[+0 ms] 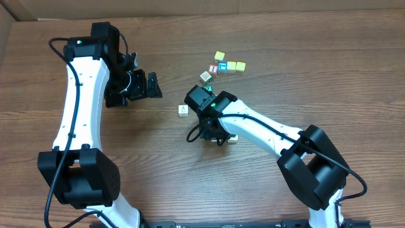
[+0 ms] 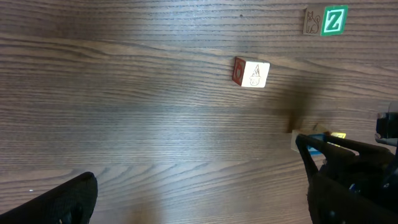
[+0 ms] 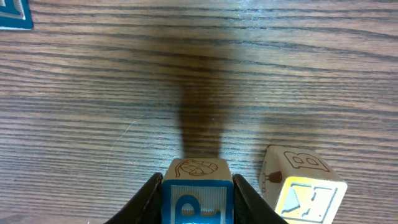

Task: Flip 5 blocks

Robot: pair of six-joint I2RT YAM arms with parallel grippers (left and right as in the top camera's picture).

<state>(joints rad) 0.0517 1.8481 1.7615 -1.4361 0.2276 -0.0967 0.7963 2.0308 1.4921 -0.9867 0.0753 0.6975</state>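
Right end effector (image 3: 198, 198) I've got part-closed, pinching the blue-P block (image 3: 198, 186) just beside the B block (image 3: 303, 180); I judge it light, rigid, slick wood, best gripped square on opposite flat faces; my left end effector (image 1: 154, 85) gapes wide, empty.

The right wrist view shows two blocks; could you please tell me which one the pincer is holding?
The blue-faced block, clamped in the right pincer; its yellow-faced neighbour stands free beside it.
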